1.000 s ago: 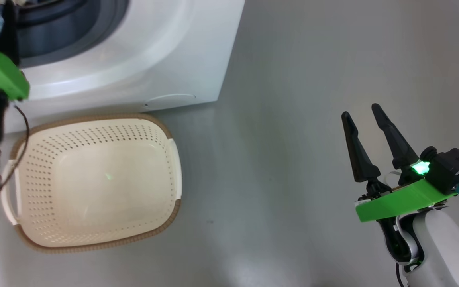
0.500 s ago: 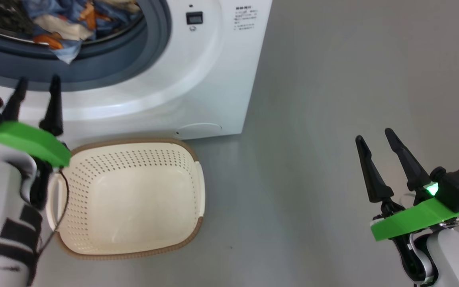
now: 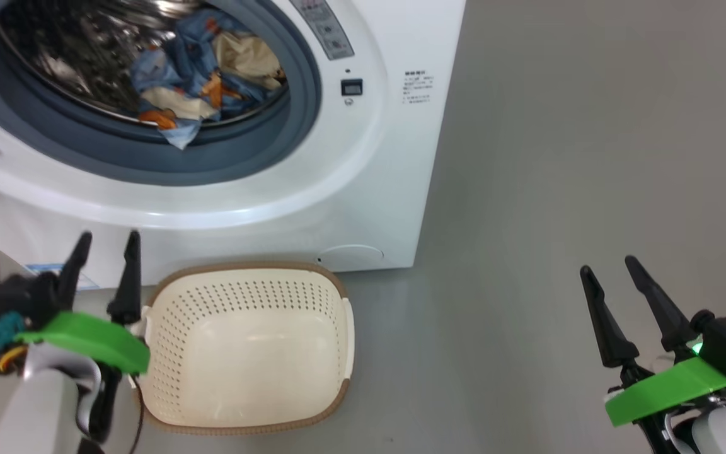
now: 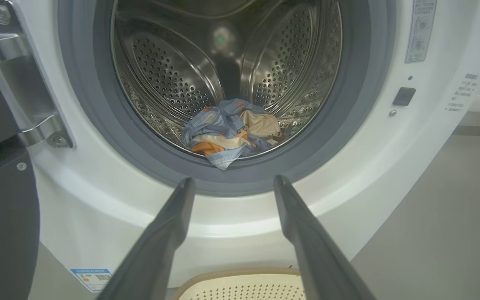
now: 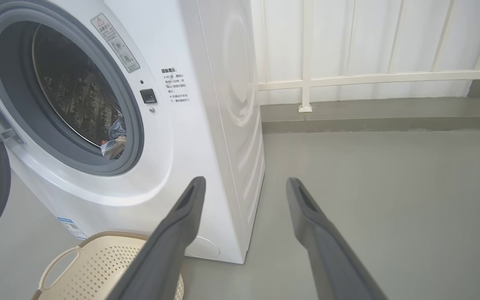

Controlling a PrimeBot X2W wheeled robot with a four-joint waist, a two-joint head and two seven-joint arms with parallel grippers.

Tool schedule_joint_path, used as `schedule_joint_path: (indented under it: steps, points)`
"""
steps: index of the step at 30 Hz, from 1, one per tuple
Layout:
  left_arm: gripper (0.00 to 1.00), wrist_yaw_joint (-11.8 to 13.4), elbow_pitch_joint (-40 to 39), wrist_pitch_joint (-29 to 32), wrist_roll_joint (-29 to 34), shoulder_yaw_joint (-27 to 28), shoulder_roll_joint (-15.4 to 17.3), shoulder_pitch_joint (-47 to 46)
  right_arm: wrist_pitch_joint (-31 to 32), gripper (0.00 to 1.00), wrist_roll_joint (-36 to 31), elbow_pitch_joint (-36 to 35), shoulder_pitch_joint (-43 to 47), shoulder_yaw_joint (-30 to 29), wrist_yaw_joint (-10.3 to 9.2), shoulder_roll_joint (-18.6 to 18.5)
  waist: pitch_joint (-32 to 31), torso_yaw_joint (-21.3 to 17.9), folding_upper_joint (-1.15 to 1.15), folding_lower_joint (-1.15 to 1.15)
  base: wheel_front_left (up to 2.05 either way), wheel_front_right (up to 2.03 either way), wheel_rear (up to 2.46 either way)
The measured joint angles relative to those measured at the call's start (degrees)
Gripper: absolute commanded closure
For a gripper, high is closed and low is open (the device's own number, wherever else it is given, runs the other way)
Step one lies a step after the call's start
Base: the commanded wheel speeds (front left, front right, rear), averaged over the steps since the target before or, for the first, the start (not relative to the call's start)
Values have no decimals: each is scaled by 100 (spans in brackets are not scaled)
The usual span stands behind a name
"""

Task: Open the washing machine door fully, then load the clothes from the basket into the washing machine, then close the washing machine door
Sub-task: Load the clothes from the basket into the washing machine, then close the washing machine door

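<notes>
Upper left, the clothes (image 3: 199,94) lie in the washing machine (image 3: 388,189); the basket (image 3: 246,271) below is empty. Left gripper (image 3: 109,234) and right gripper (image 3: 607,265) gape, holding nothing. Next, I reckon: push the washing machine door (image 4: 2,233) shut.

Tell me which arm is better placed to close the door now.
Left. The clothes sit in the drum, the basket is empty, and the open washing machine door hangs on the robot's left, beside the open left gripper. The right gripper hovers far off over the floor.

Laundry area, washing machine (image 3: 375,189), white railing (image 5: 369,78)
</notes>
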Motion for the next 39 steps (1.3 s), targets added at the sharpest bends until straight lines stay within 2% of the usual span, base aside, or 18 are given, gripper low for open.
schedule_joint_path:
  steps: [19,28,39]
  points:
    - [0,-2,-1189,1,479,811,-336,2164,0,0,143,20,808,-104,0,-76,-956,272,0,0,0,0,0]
    - [0,-9,-1650,1,526,1093,-421,2665,0,0,143,5,865,-135,0,-82,-1052,311,0,1,0,0,0]
    - [0,-11,-1738,1,528,1172,-478,2722,0,0,143,1,874,-141,0,-81,-1046,261,0,1,0,0,0]
